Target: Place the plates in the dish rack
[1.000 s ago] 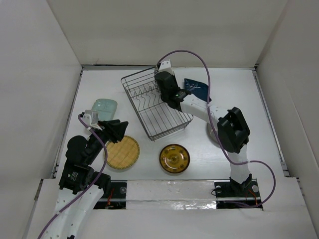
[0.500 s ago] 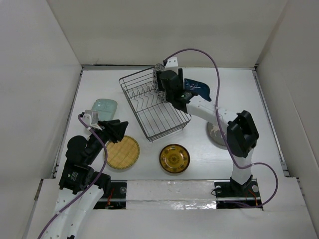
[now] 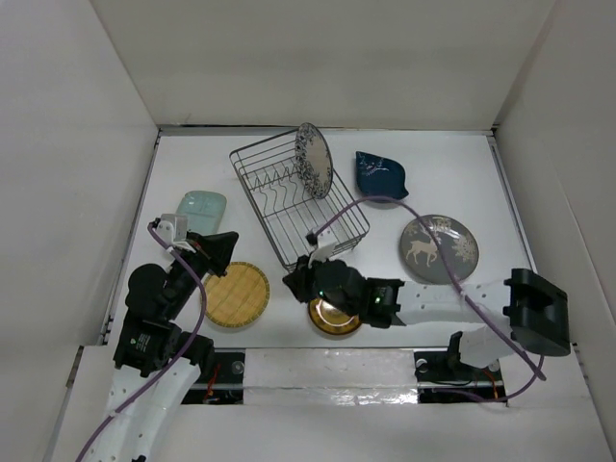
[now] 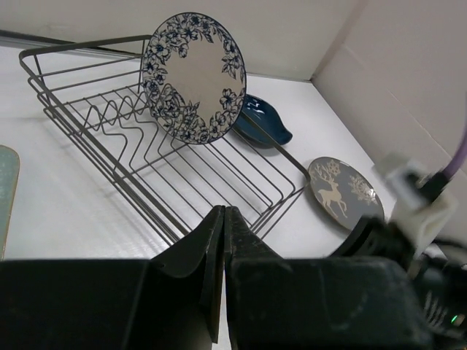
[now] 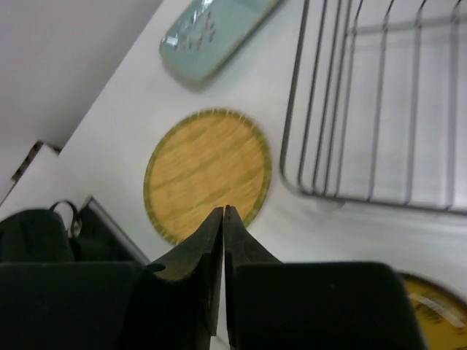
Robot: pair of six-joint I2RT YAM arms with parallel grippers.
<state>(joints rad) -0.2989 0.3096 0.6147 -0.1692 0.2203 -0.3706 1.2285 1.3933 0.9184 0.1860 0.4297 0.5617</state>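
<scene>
The wire dish rack stands at the back centre, and the white plate with a blue floral rim is upright on edge at its far right end. On the table lie the navy leaf dish, the grey plate, the yellow woven plate and the mint oblong plate. The gold plate is partly hidden under my right arm. My right gripper is shut and empty, well above the table between the yellow and gold plates. My left gripper is shut and empty above the yellow plate's far edge.
White walls close the table at the back and both sides. The right arm reaches across the front, from its base leftwards. A purple cable loops over the table between the rack and the grey plate.
The right gripper let go of the floral plate, which now stands in the rack, and the arm swung back to the front over the gold plate. Both grippers closed.
</scene>
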